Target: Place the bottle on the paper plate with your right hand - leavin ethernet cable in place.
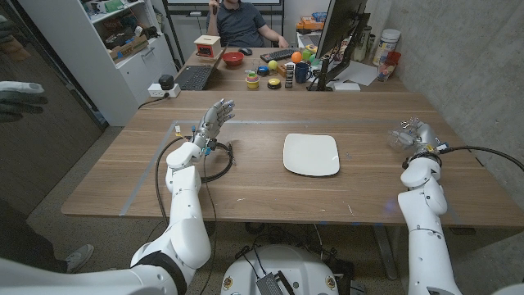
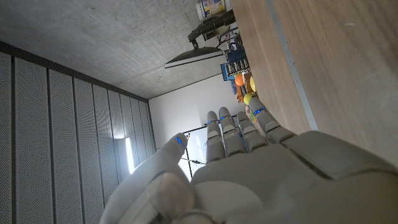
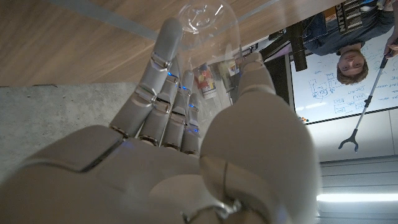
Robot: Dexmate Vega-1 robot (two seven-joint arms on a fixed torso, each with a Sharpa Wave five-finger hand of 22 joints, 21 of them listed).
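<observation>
A clear plastic bottle (image 1: 399, 138) is at the table's right side, gripped in my right hand (image 1: 416, 136). In the right wrist view the bottle (image 3: 204, 28) sits between the fingers (image 3: 163, 56) and the thumb. The white square paper plate (image 1: 311, 154) lies at the table's middle, left of that hand and apart from it. A black ethernet cable (image 1: 219, 170) loops on the table beside my left forearm. My left hand (image 1: 214, 117) is raised above the table's left part, fingers stretched and apart, holding nothing. The left wrist view shows that hand (image 2: 249, 168) from behind.
The table's far end holds a laptop (image 1: 194, 77), a monitor (image 1: 340, 37), a red bowl (image 1: 233, 59) and several small toys. A person sits behind them. Another person's gloved hand (image 1: 20, 97) shows at the left edge. A concrete wall stands to the right.
</observation>
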